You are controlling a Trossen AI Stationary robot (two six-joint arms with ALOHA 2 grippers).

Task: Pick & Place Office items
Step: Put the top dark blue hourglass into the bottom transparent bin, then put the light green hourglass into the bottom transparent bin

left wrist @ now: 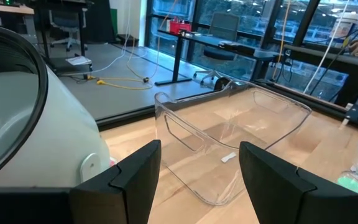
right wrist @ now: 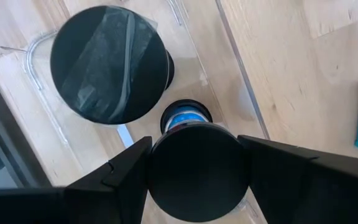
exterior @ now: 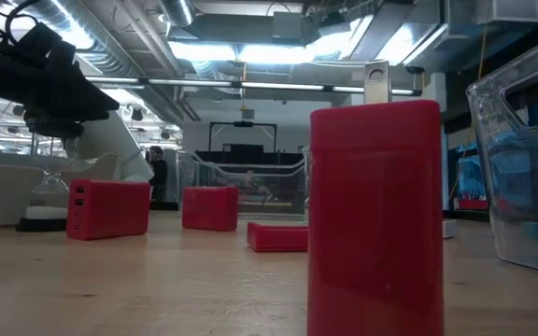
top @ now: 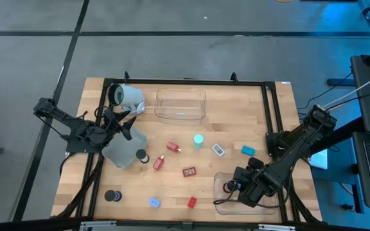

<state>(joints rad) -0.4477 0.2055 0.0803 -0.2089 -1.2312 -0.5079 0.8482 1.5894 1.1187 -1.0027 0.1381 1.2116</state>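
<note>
My right gripper (top: 232, 187) is part open around the black top of an hourglass over a clear tray (top: 222, 204) at the near right. A second black-capped hourglass stands in that tray. My left gripper (top: 124, 126) is open and empty at the left, between the white cylinder (top: 128, 97) and a clear tray (top: 122, 154). Red blocks (top: 189, 171), a teal puck (top: 198, 139), a white piece (top: 218, 149), a blue piece (top: 248, 150) and a black-capped hourglass (top: 112, 195) lie loose on the table. My right gripper has the hourglass's black top (right wrist: 156, 167) between its two part-open fingers, one on each side. The fingers point down from above. The hourglass sits level with its flat top up, above the tray floor.
A third clear tray (top: 180, 104) stands at the far middle and shows in the left wrist view (left wrist: 229, 149). The white cylinder (left wrist: 17, 112) lies on its side close to my left gripper. A dark frame (top: 272, 109) runs around the wooden table.
</note>
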